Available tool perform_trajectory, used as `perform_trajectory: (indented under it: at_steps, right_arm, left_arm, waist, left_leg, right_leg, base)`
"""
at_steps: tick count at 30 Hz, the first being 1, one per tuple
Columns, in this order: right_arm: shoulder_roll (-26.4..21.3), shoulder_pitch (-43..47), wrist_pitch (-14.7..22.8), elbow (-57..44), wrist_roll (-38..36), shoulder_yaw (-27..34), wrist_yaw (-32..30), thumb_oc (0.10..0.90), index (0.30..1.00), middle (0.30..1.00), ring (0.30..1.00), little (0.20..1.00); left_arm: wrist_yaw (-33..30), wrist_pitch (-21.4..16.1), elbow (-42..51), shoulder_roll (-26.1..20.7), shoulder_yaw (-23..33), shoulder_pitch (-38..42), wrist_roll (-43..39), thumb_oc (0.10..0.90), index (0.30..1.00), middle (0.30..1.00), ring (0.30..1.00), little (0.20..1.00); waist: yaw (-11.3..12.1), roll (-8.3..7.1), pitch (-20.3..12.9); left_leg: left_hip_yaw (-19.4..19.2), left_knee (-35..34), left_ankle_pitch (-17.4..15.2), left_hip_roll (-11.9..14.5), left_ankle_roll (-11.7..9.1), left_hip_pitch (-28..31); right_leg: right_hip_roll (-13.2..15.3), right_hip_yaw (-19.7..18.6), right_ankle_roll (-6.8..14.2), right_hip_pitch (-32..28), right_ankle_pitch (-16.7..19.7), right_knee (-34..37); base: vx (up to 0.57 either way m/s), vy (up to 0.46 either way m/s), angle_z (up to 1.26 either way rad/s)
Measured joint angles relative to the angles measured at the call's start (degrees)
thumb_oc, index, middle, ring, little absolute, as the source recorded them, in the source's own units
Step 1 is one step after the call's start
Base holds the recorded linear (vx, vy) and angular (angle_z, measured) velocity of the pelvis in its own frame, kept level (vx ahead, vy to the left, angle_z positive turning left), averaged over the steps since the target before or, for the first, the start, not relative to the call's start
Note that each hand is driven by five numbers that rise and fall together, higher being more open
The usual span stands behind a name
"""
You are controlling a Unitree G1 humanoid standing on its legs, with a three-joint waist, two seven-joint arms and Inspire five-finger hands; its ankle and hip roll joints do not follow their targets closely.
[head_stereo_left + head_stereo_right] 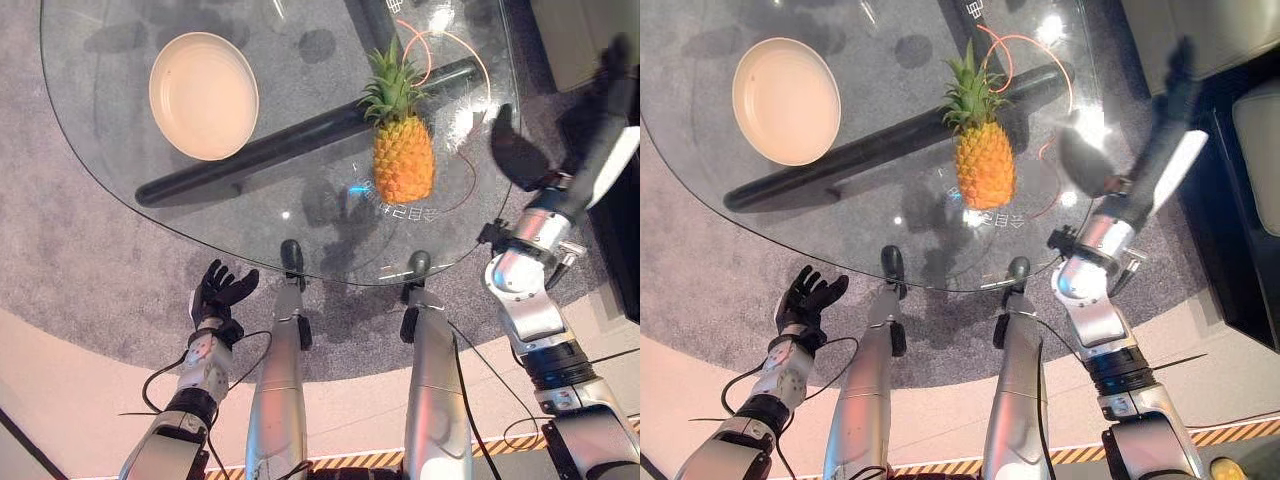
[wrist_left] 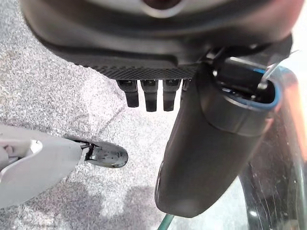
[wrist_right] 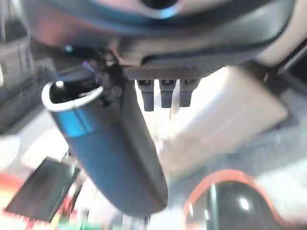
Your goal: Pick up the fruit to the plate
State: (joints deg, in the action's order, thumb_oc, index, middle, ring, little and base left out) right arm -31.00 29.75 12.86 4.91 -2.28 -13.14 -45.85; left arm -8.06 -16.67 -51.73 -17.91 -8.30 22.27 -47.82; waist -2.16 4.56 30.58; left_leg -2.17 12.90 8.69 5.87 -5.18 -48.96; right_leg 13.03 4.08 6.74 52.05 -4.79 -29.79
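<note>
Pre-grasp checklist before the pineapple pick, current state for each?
1. Pineapple free to grasp: ok. It lies on the glass table, crown pointing away from the robot, nothing touching it.
2. Plate ready to receive: ok. It holds nothing and sits on the table to the robot's left of the fruit.
3. Right robot hand open: ok, going by its straight fingers in the right wrist view. It is raised off the table's right edge, apart from the fruit.
4. Left robot hand out of the way: ok. Open, low, short of the table's near edge.
5. Path from fruit to plate: ok, bare glass between them.
</note>
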Motion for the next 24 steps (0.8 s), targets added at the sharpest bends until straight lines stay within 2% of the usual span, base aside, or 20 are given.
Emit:
perform_trajectory:
  at_steps: [10,24]
  right_arm:
    - [-0.21,-0.86,-4.15,-6.13,0.26,-3.92,7.39,0.800,0.900,0.900,0.900,0.900]
    - [-0.81,-0.42,-8.97,-8.77,-0.15,-6.58,9.63,0.800,0.900,0.900,0.900,0.900]
  left_arm:
    - [0.03,-0.27,-0.12,0.81,0.01,-0.64,-0.01,0.800,0.900,0.900,0.900,0.900]
    - [-0.01,-0.23,-0.51,1.91,-0.23,-0.66,0.02,0.800,0.900,0.900,0.900,0.900]
  waist:
    - [0.35,0.00,0.00]
    - [0.80,0.02,-0.01]
  left_leg:
    - [-1.08,-1.16,0.08,-0.15,0.09,1.93]
    - [-1.89,-1.91,0.33,-0.21,0.07,3.10]
  right_leg:
    - [0.22,-0.75,0.16,-0.84,-0.05,0.12]
    - [0.27,-1.43,0.27,-0.96,-0.16,-0.17]
  base:
    - [0.01,0.017,-0.01]
    - [0.00,0.001,-0.01]
